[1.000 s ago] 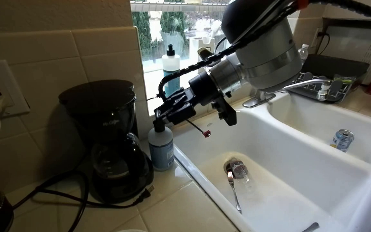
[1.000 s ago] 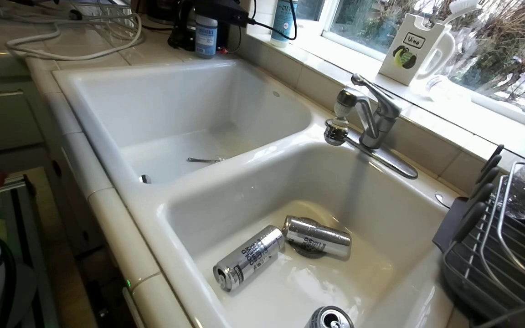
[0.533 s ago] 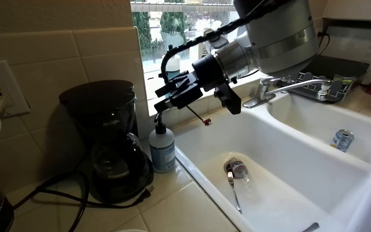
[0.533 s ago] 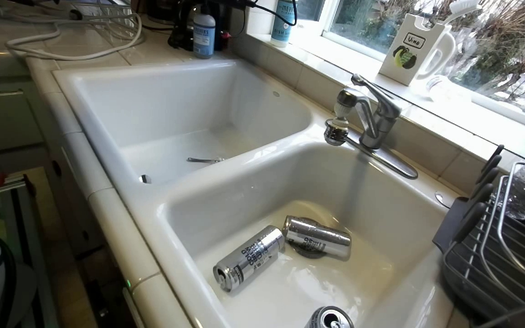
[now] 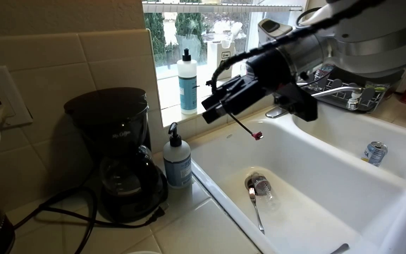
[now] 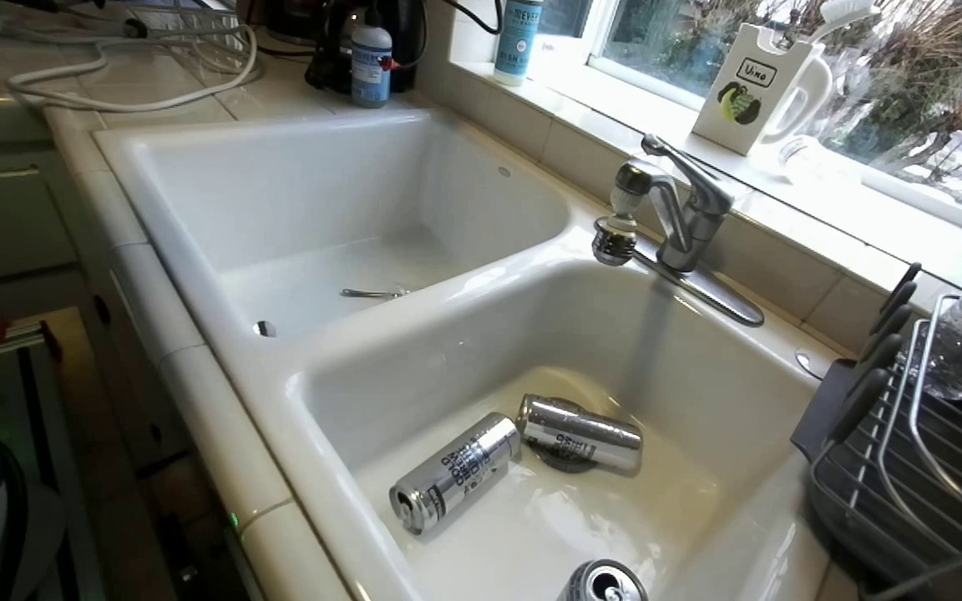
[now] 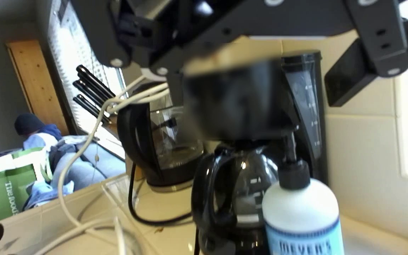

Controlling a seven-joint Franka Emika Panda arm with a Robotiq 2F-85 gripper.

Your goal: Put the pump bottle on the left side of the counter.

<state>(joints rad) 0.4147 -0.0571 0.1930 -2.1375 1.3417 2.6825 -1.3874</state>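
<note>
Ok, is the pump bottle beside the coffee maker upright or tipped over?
Upright: in an exterior view, the pump bottle stands on its base on the tiled counter, its black pump head uppermost.

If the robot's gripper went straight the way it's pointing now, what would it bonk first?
Probably the pump bottle, up at its dark pump top: in an exterior view the open gripper slants down toward it. Depth is unclear, so it might miss and hit the black coffee maker.

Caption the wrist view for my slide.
Blue-labelled, black-topped white pump bottle beside a black coffee maker with clear glass carafe, on a cream tiled counter.
</note>
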